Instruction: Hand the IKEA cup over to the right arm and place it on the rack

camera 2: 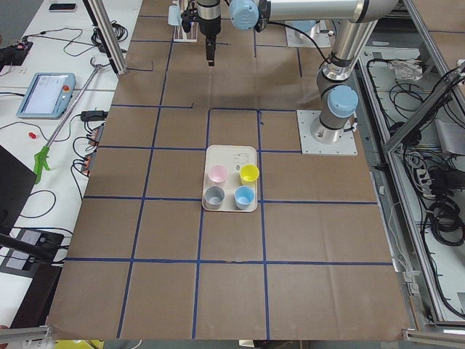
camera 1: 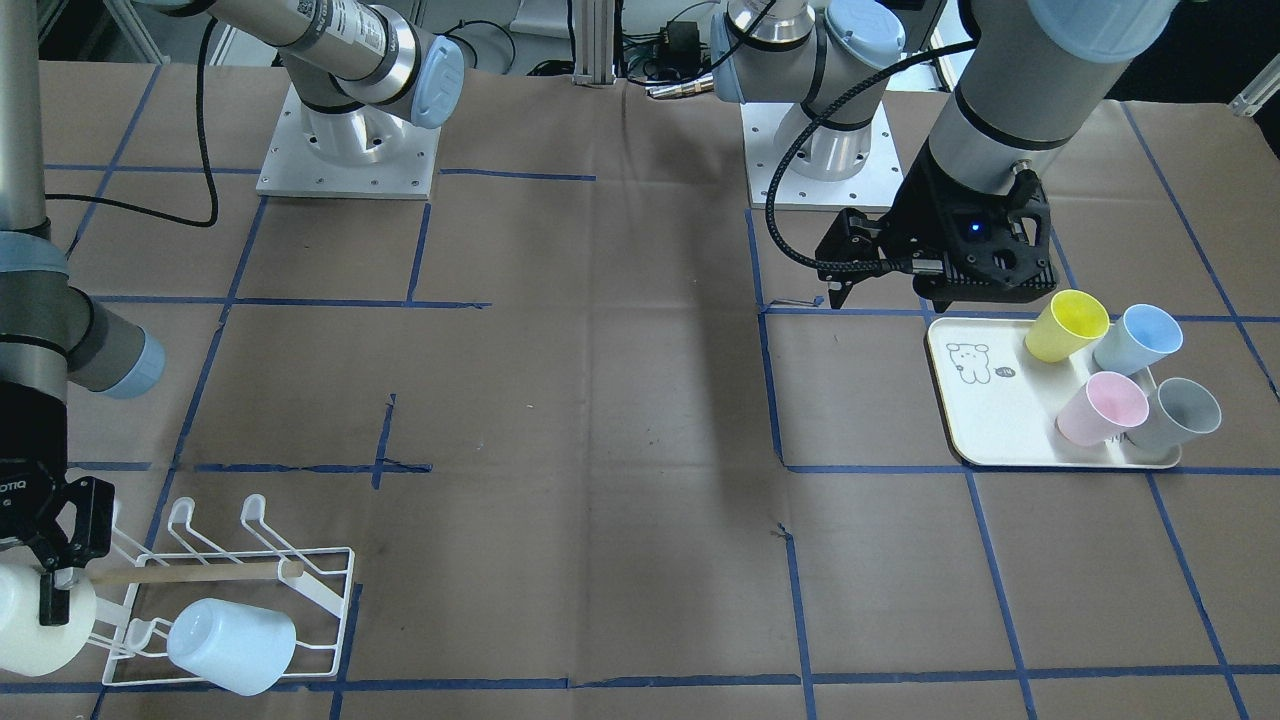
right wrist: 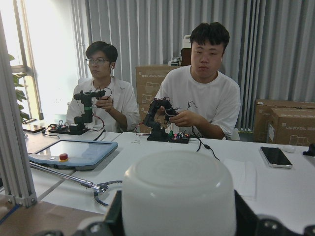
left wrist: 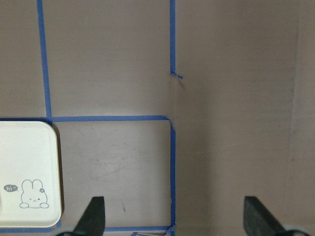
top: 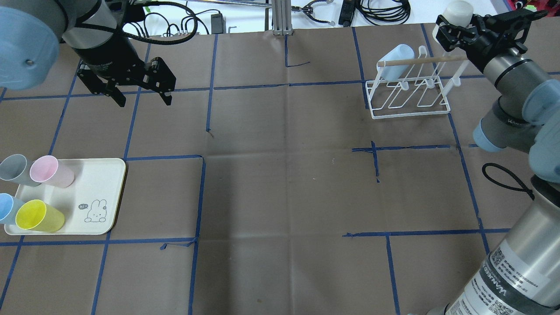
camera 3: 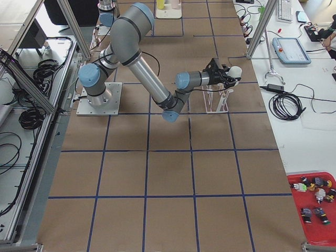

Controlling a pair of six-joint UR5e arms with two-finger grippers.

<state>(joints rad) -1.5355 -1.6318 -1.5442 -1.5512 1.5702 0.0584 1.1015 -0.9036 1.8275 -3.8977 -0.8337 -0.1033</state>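
Observation:
My right gripper (top: 455,26) is shut on a white IKEA cup (top: 457,10), held on its side at the outer end of the white wire rack (top: 411,103). In the front view the cup (camera 1: 25,625) sits just left of the rack (camera 1: 320,600), by its end prongs; contact with a prong cannot be told. The right wrist view shows the cup's base (right wrist: 178,196) between the fingers. A pale blue cup (top: 392,61) hangs on a rack prong. My left gripper (top: 144,101) is open and empty, hovering beyond the tray; it also shows in the left wrist view (left wrist: 174,216).
A cream tray (top: 103,183) with a rabbit drawing holds yellow (top: 38,216), pink (top: 51,171), grey (top: 13,167) and blue (top: 6,208) cups at the table's left. Brown paper with blue tape lines covers the table (top: 284,175). Two operators (right wrist: 206,93) sit beyond the far edge.

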